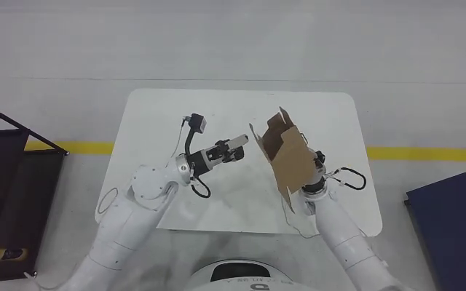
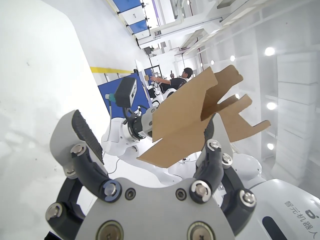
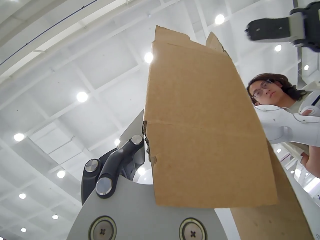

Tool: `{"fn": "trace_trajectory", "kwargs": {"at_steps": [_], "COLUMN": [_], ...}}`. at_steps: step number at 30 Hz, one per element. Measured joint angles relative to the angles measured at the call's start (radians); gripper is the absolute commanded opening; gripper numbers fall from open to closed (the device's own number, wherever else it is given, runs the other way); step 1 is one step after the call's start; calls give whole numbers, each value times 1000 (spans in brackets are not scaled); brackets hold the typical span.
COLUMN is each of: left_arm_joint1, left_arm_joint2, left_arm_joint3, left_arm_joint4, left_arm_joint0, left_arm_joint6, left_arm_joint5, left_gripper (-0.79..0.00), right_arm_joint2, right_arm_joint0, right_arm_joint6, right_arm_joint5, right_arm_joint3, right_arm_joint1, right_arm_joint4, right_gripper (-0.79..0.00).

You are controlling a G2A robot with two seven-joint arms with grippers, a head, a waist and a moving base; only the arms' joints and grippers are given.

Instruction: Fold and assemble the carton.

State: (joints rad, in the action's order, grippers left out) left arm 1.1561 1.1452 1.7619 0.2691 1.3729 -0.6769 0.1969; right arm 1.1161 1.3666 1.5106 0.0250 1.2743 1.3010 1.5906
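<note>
We saw the brown corrugated cardboard carton (image 1: 290, 156) held up over the right half of the white, rounded-cornered table (image 1: 153, 138). It was tilted, with its open end turned toward the far edge. It was a partly opened sleeve of flat, matte panels joined by creased fold lines. Its notched flaps (image 2: 232, 106) splayed loose at the open end, and one panel had a ragged, torn edge.

The right tool (image 3: 147, 141) was clamped on a carton panel beside a crease. A curved black link and a grey metal finger lay against the cardboard there.

The left tool (image 1: 234, 148) hung near the middle of the table, pointing toward the right edge at the carton. It was close beside the carton but apart from it. Its jaws stood wide with nothing gripped. Its fingers (image 2: 86, 131) were smooth grey shells faced with black ribbed pads. The table top looked smooth and faintly glossy.
</note>
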Motion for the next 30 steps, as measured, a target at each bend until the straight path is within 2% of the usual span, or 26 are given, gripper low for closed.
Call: {"fn": "trace_trajectory", "kwargs": {"at_steps": [11,21,30], "left_arm_joint1": [1,-10,-22], "left_arm_joint2": [-10,-24,-7], "left_arm_joint3": [24,78,110], "left_arm_joint4": [-4,-253,-398], "left_arm_joint0": [-18,-27,-11], "left_arm_joint6": [-19,-36,-43], "left_arm_joint5": [-4,-50,-83], "left_gripper": [0,0,0], "right_arm_joint2": [7,-3,-4], "right_arm_joint0": [6,14,15], "right_arm_joint6": [9,6,4], "right_arm_joint5": [-17,-9,5], "right_arm_joint3": [-13,-10,0], "right_arm_joint1": [11,22,31], "right_arm_joint4": [-28,-56,-61], "right_gripper": [-785,-785,-785]}}
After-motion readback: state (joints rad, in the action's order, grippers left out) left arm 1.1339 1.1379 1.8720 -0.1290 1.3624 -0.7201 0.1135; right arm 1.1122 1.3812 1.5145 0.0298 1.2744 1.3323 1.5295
